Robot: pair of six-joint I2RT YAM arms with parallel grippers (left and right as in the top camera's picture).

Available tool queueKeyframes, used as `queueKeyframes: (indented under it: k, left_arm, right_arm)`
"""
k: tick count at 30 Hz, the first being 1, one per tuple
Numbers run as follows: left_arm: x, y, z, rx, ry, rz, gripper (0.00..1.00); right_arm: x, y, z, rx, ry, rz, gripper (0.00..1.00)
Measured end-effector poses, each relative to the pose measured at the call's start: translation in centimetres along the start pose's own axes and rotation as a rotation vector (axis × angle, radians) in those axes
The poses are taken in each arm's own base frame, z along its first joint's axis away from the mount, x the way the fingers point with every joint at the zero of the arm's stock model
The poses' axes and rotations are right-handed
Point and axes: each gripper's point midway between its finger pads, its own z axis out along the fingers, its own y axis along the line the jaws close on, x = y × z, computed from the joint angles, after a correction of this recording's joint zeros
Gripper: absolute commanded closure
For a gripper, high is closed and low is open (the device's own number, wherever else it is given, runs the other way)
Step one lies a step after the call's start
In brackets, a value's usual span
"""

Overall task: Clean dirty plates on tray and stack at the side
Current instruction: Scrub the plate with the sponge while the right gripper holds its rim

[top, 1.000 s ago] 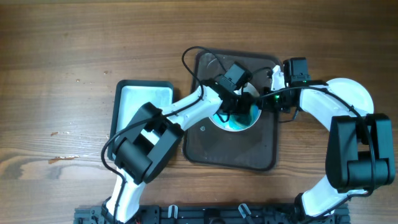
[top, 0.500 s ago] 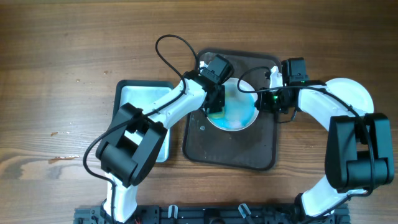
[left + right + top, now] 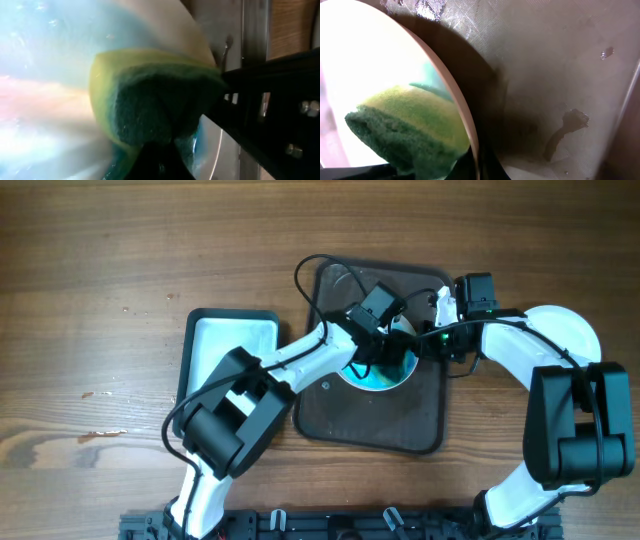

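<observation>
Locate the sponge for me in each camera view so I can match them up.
Overhead: not visible, hidden beneath the left gripper over the plate.
Left wrist: sponge at centre, pressed on the plate.
Right wrist: sponge lower left, on the plate.
Shared landmark: the plate's blue-smeared white face.

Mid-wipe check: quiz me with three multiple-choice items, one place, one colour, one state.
1. Where is the smeared plate? A inside the dark tray B on a shelf C in a sink
2. What colour is the sponge? A pink B yellow and green C plain white
3. How is the left gripper? A open and empty B shut on the sponge C out of view
Answers: A, brown tray surrounds it overhead; B, both wrist views show it; B, the sponge sits clamped at its tip.
</observation>
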Motion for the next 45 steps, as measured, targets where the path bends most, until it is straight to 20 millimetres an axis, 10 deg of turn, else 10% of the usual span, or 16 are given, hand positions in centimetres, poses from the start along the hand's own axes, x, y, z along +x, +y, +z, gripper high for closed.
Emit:
queueKeyframes:
  k: [12,26,45]
  left_arm:
    - [-1.6,11.5,-6.1,-0.480,-0.057,-0.063,0.96]
    - [-5.9,5.7,-3.8,-0.150,-0.227,-0.163,0.96]
    - [-2.2,1.5,-0.3,0.005,-0.046,-0.178,0.96]
  right_arm:
    - [0.1,0.4,0.1,-0.011,0.004,-0.003,0.96]
    - [0.2,0.4,0.1,-0.011,0.005,0.012,0.96]
    - [0.1,0.2,0.1,-0.008,0.004,0.015,0.96]
